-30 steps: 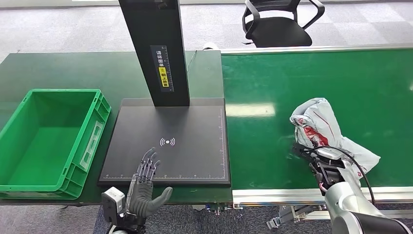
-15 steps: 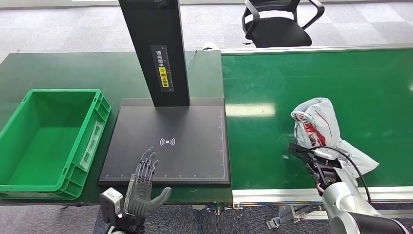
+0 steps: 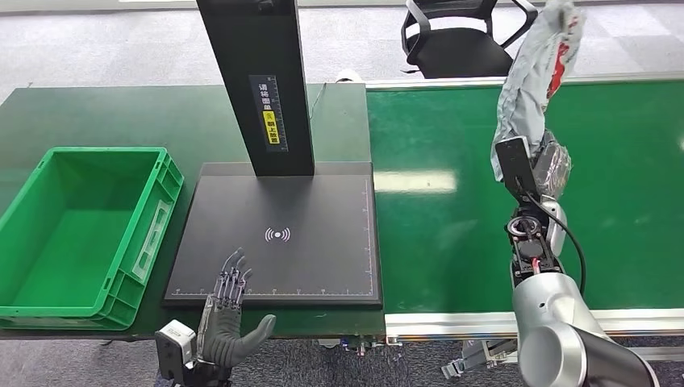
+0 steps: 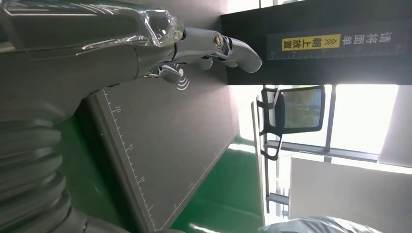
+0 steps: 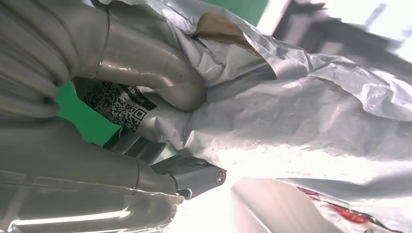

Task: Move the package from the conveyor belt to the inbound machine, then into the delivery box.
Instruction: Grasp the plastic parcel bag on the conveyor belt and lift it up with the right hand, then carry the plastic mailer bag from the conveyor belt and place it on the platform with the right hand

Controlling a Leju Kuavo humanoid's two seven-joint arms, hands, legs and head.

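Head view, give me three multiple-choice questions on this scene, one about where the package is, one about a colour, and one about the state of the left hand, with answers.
1. Where is the package?
A. Lying in the crate
B. Held up above the conveyor belt by the right hand
C. Resting on the scanner plate

2. What colour is the crate?
A. Green
B. Blue
C. Red

3. What is the state of the left hand?
A. Gripping the package
B. Pressing on the crate rim
C. Open, holding nothing

Answers:
1 B, the grey bag hangs raised over the belt in the right hand.
2 A, the crate beside the black scanner plate is green.
3 C, its fingers are spread near the plate's front edge, with nothing in them.
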